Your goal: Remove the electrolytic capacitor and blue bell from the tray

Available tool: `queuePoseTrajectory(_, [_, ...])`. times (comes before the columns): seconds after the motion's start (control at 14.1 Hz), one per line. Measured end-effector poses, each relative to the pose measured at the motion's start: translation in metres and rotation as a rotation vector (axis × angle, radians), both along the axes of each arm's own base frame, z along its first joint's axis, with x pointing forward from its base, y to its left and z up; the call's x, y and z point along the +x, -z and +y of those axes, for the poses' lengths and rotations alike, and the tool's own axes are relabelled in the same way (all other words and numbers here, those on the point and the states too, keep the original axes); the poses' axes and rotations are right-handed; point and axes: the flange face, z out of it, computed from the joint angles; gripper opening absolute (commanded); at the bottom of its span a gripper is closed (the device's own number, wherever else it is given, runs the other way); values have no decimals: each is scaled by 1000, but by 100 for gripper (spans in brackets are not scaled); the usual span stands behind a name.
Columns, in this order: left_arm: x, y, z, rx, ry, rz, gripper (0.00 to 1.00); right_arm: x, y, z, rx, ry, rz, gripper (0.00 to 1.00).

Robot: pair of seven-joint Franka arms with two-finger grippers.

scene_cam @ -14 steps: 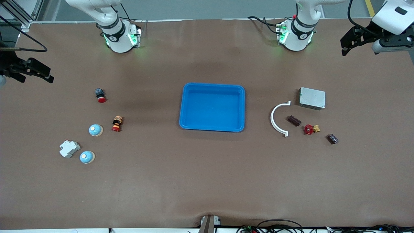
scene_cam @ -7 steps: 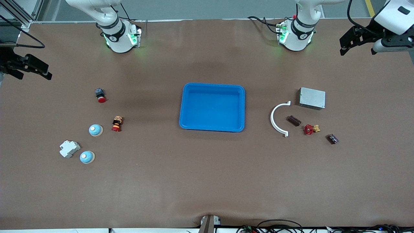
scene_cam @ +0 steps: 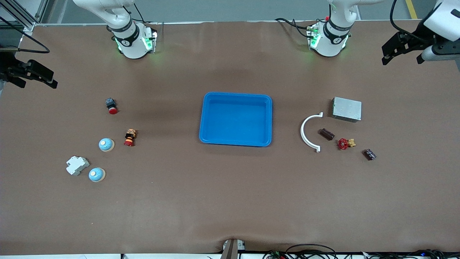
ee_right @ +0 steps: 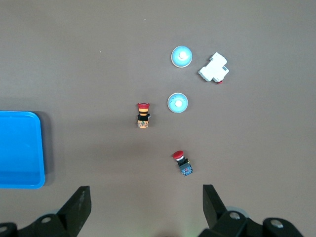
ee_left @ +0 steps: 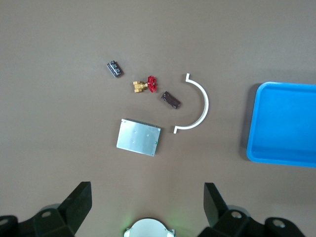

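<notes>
The capacitor (scene_cam: 327, 134), a small dark brown cylinder, lies on the table toward the left arm's end, inside the arc of a white curved piece; the left wrist view shows the capacitor (ee_left: 170, 99) too. Two blue dome bells (scene_cam: 106, 144) (scene_cam: 96, 175) sit toward the right arm's end, and both bells (ee_right: 177, 102) (ee_right: 181, 56) appear in the right wrist view. My left gripper (scene_cam: 391, 50) (ee_left: 147, 197) hangs open and empty high over its end of the table. My right gripper (scene_cam: 36, 80) (ee_right: 145, 200) is open and empty over the other end.
A blue tray (scene_cam: 235, 96) sits mid-table. Around the capacitor are a white curved piece (scene_cam: 317, 148), a metal box (scene_cam: 346, 109), a red valve (scene_cam: 345, 144) and a small dark block (scene_cam: 369, 154). A white breaker (scene_cam: 77, 165) and two red push buttons (scene_cam: 111, 105) (scene_cam: 129, 137) lie near the bells.
The left gripper has stayed roughly in place. The right gripper shifted slightly outward early on, then held still. Nothing on the table moved.
</notes>
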Motion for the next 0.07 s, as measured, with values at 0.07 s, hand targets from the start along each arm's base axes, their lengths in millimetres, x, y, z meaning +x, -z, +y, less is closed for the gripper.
queuePoseTrajectory(0.07, [6,-1,1,-3,-1,-3,100,0,0,0,0,0,0,100])
